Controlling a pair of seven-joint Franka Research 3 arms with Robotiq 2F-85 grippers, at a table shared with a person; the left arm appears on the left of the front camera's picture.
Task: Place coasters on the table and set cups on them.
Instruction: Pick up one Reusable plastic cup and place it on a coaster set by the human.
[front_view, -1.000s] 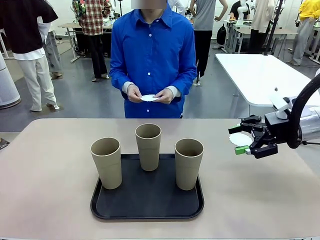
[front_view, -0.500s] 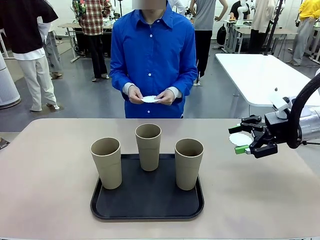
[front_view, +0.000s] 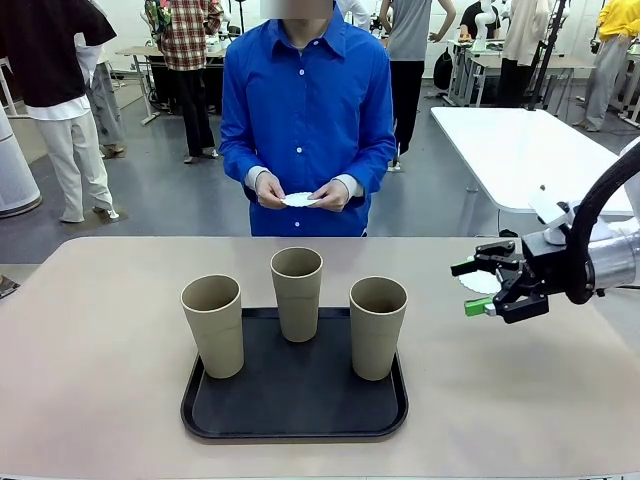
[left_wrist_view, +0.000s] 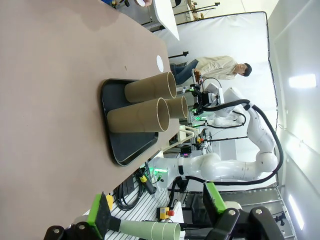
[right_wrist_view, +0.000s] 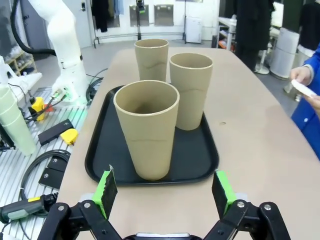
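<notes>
right pincer (front_view: 466, 287) shifted slightly toward the tray (front_view: 200, 412), partly covering the coaster (front_view: 482, 282)

My front camera looks from my side across the table (front_view: 90, 340) toward the person (front_view: 305, 110), my right wrist camera sits low and close before the tray (right_wrist_view: 202, 157) of cups (right_wrist_view: 147, 130), and my left wrist camera, rolled sideways, sees that same tray from farther off.

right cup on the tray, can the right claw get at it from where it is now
Probably yes. The right claw hangs open beside the tray, with bare table between it and the right cup. That cup stands nearest the claw, with nothing in front of it.
</notes>
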